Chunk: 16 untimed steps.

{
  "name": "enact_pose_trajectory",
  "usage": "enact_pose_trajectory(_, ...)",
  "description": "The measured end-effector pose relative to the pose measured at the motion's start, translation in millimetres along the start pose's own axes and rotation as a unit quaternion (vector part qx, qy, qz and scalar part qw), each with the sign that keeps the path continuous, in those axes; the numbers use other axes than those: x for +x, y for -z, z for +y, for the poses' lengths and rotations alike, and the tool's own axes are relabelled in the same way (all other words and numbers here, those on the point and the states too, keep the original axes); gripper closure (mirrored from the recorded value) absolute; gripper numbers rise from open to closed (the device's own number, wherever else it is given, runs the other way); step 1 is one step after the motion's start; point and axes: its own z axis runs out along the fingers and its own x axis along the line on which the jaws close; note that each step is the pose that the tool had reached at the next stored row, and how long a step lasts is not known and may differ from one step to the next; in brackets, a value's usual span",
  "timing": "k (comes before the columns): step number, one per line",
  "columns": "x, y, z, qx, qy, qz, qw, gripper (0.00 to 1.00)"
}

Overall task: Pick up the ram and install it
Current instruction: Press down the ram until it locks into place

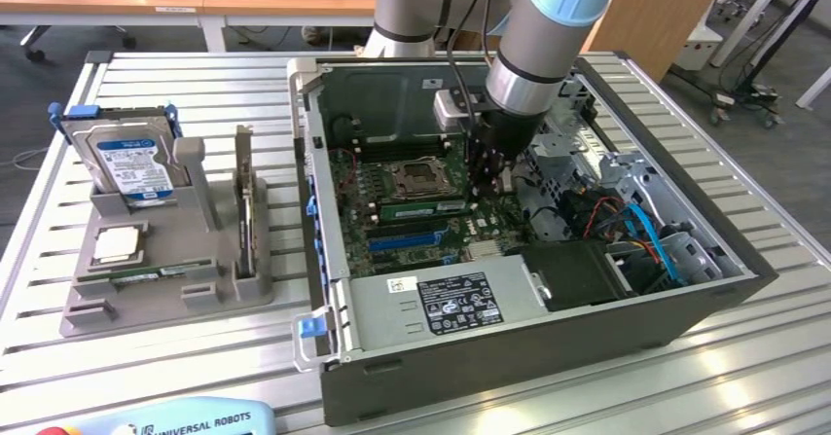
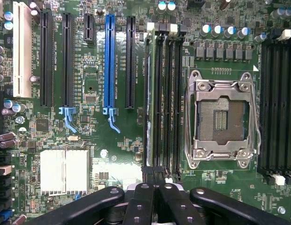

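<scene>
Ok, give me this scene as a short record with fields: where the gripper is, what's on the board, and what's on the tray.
gripper: inside the open case, low over the ram slots
CPU socket: empty, beside those slots
tray: on the table, at the exterior view's left of the case
hard drive: upright at the tray's back
processor: flat in the tray
ram: one stick lying in the tray's front slot

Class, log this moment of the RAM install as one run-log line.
hand: inside open grey computer case | over black memory slots beside empty silver processor socket | spare green RAM stick: grey holder tray
</scene>
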Motion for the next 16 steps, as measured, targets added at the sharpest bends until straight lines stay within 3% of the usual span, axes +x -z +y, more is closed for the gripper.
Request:
enact_pose_trajectory(9,-1.0,20.0,0.7,0.0,0.0,0.0004,1.0,0.9)
enact_pose_trajectory(16,-1.0,20.3,3.8,-0.0001,0.0,0.0005,1.0,0.9)
